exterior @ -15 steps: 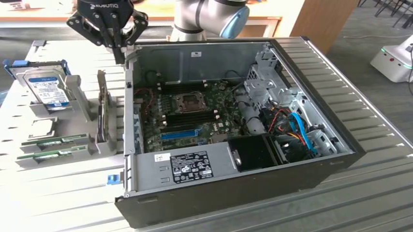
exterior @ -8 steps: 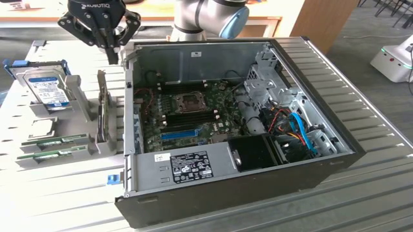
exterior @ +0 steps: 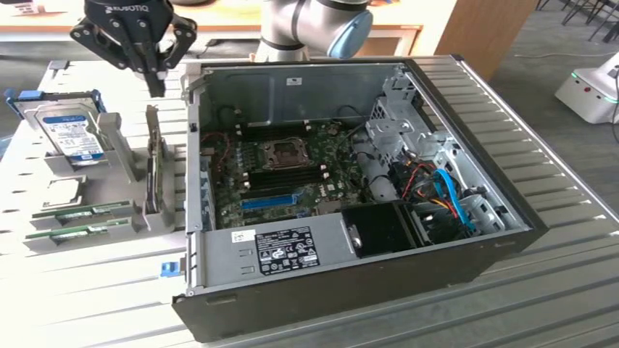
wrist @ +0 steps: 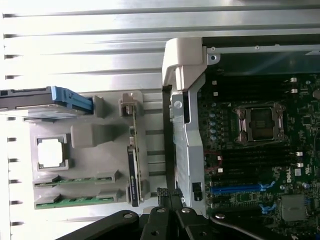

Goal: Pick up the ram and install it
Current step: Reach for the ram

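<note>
Two green ram sticks lie side by side in the grey holder [exterior: 121, 148] at the exterior view's left, one ram [exterior: 85, 212] behind the other ram [exterior: 75, 233]. The wrist view shows the same two sticks [wrist: 75, 179] [wrist: 75, 201] in the holder [wrist: 100, 137]. My gripper [exterior: 155, 87] hangs shut and empty high above the holder's far end, well apart from the ram. Its black fingertips [wrist: 169, 194] are pressed together over the case's edge. The open computer case [exterior: 387, 290] holds the motherboard [exterior: 290, 167] with dark memory slots [wrist: 260, 155] beside the processor socket [wrist: 260, 122].
The holder also carries a hard drive [exterior: 72, 130] in a blue frame, a processor chip [wrist: 51, 152] and an upright grey card [exterior: 153, 170]. A blue slot [wrist: 235, 189] lies on the motherboard. Cables and a drive cage [exterior: 435, 181] crowd the case's right side. A ribbed metal table [exterior: 541, 145] surrounds everything.
</note>
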Controlling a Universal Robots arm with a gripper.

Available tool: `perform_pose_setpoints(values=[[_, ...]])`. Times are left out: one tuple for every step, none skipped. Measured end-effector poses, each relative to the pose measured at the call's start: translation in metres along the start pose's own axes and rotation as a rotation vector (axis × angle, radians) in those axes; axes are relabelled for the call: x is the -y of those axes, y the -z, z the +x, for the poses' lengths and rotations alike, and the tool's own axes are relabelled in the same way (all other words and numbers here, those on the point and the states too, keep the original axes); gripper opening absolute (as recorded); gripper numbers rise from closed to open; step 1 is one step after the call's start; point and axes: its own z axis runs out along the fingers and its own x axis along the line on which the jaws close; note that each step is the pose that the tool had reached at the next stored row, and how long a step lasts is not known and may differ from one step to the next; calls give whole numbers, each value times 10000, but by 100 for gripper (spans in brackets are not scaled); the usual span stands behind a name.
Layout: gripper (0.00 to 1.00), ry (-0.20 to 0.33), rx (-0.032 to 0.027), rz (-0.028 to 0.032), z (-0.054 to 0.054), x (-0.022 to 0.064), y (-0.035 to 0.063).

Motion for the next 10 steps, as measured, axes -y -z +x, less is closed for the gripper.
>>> perform_pose_setpoints(values=[[11,-1,0,0,21,1,0],[11,-1,1,-1,41,3,0],[11,-1,0,-1,63,5,1],[11,-1,0,0,84,6,2],[11,0,1,-1,104,8,2],[11,0,0,-1,124,9,2],[11,0,1,-1,146,11,3],[11,0,1,-1,171,13,3],[11,0,1,-1,192,14,3],[11,0,0,0,212,16,4]])
